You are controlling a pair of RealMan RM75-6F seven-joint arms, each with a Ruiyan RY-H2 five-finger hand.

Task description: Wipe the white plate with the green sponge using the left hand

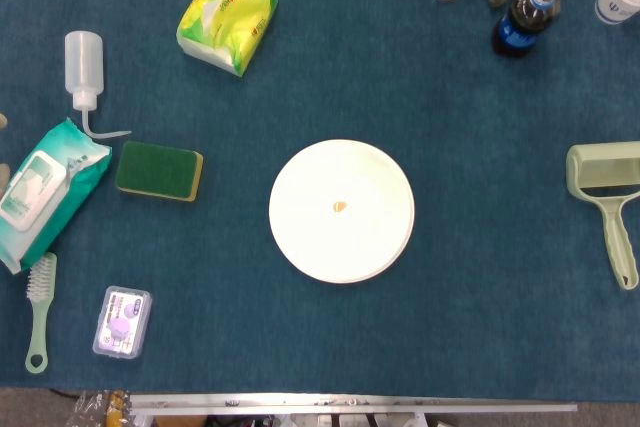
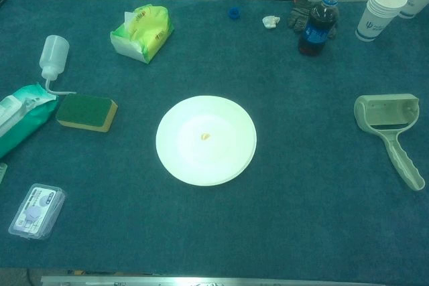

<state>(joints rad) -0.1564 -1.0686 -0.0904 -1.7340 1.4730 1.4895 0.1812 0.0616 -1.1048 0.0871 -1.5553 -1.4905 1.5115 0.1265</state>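
Observation:
A round white plate [image 1: 341,210] [image 2: 206,139] lies flat at the middle of the blue table, with a small orange crumb [image 1: 339,207] [image 2: 205,136] near its centre. The green sponge [image 1: 159,170] [image 2: 86,112], green on top with a yellow underside, lies flat to the plate's left, apart from it. Only the left hand's fingertips show at the left edge of the head view; neither hand shows in the chest view.
Left of the sponge lie a wet-wipe pack [image 1: 42,191] [image 2: 18,118], a squeeze bottle [image 1: 84,69], a brush [image 1: 39,309] and a small clear box [image 1: 122,321]. A yellow tissue pack [image 1: 227,17], a cola bottle [image 1: 524,19], paper cups [image 2: 380,12] and a lint roller [image 1: 608,197] stand further off.

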